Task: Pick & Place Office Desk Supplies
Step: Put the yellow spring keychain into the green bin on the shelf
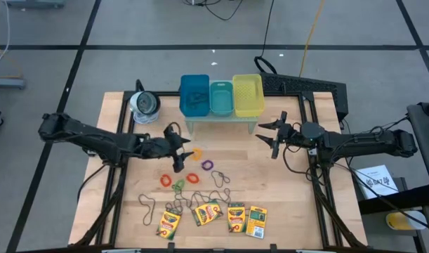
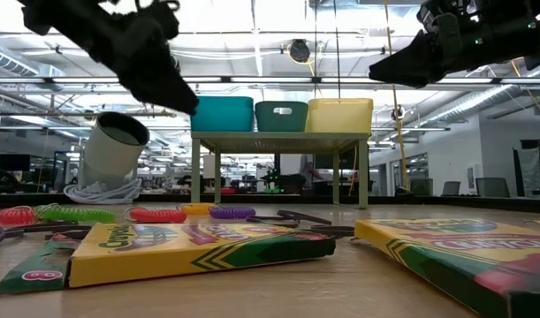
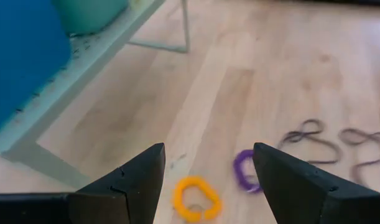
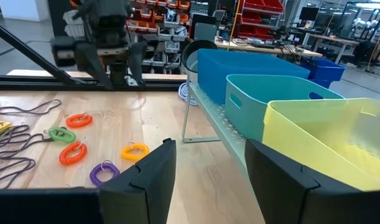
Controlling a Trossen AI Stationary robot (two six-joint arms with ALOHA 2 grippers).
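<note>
My left gripper point(image 1: 183, 152) hovers open above the table's middle, tilted down. An orange ring band point(image 3: 196, 199) and a purple ring band point(image 3: 244, 170) lie on the wood just beyond and below its fingertips. Red bands point(image 1: 166, 180), a green band point(image 1: 178, 185) and brown wiry loops point(image 1: 221, 177) lie nearer the front. Several crayon boxes point(image 1: 208, 212) lie flat along the near edge. My right gripper point(image 1: 269, 138) waits open and level, in the air right of the bin stand, touching nothing.
A blue bin point(image 1: 194, 95), a teal bin point(image 1: 221, 98) and a yellow bin point(image 1: 248, 95) sit on a small pale stand point(image 1: 221, 123) at the far middle. A pale open container sits tilted at the far left. Bare wood lies between the stand and the bands.
</note>
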